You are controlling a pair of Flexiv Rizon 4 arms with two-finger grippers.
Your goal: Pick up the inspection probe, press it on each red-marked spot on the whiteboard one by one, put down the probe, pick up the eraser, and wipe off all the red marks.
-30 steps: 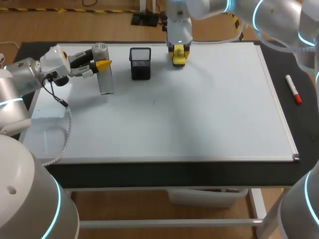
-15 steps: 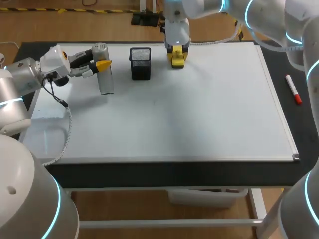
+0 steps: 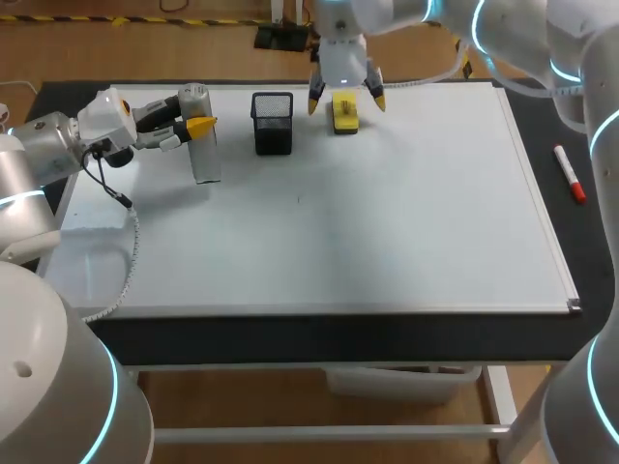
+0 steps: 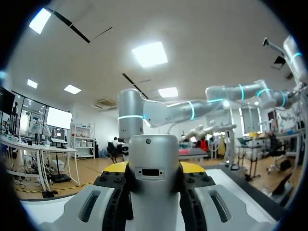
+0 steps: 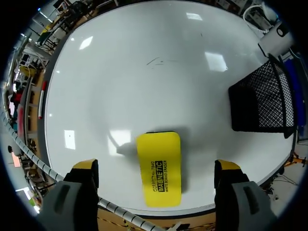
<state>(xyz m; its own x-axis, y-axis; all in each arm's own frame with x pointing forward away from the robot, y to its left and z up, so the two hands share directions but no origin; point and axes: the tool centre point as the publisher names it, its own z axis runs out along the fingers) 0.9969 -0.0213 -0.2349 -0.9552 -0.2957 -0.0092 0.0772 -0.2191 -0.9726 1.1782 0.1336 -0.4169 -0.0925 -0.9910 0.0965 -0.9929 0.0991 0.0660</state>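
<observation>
The whiteboard looks glossy, the eraser smooth plastic.

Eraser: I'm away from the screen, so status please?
Left hand shut on probe. Right hand open, astride eraser, not touching. Eraser flat on whiteboard, mesh cup beside it, nothing blocking.

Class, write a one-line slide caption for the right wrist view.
Open right claw hovers over the yellow eraser on the whiteboard, beside a mesh holder.
</observation>
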